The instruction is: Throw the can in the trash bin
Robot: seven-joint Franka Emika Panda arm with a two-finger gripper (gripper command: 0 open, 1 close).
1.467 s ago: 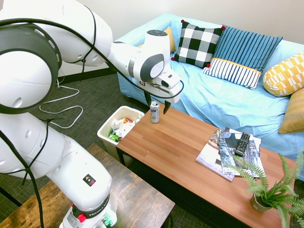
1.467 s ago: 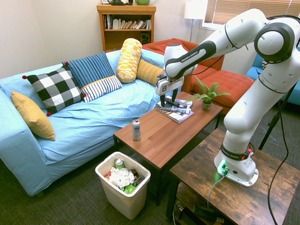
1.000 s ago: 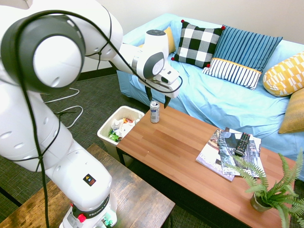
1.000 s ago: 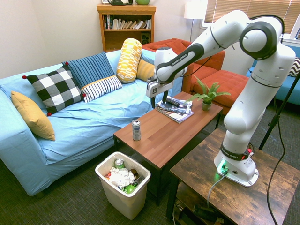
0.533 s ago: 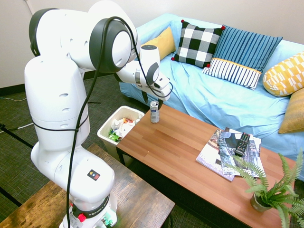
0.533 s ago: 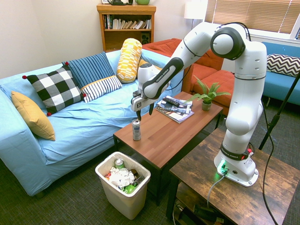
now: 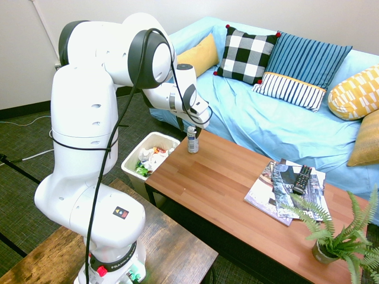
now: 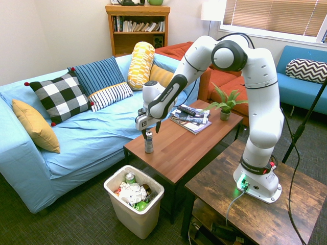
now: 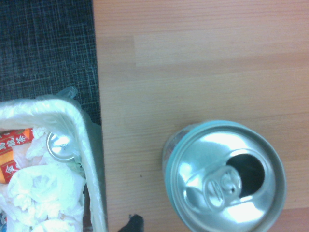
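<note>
Here the white Franka arm reaches down from the upper left of the first exterior view, wrist pointing downward. Its two-finger gripper (image 8: pixel 148 129) hangs directly over the slim silver-grey metal drink can (image 7: pixel 192 139), fingers spread to either side of the can top, gripping nothing. The can stands upright at the near corner of the brown wooden coffee table (image 7: pixel 231 195). The low white rectangular plastic trash bin (image 8: pixel 148 216) sits on the floor beside that corner, holding wrappers and paper
</note>
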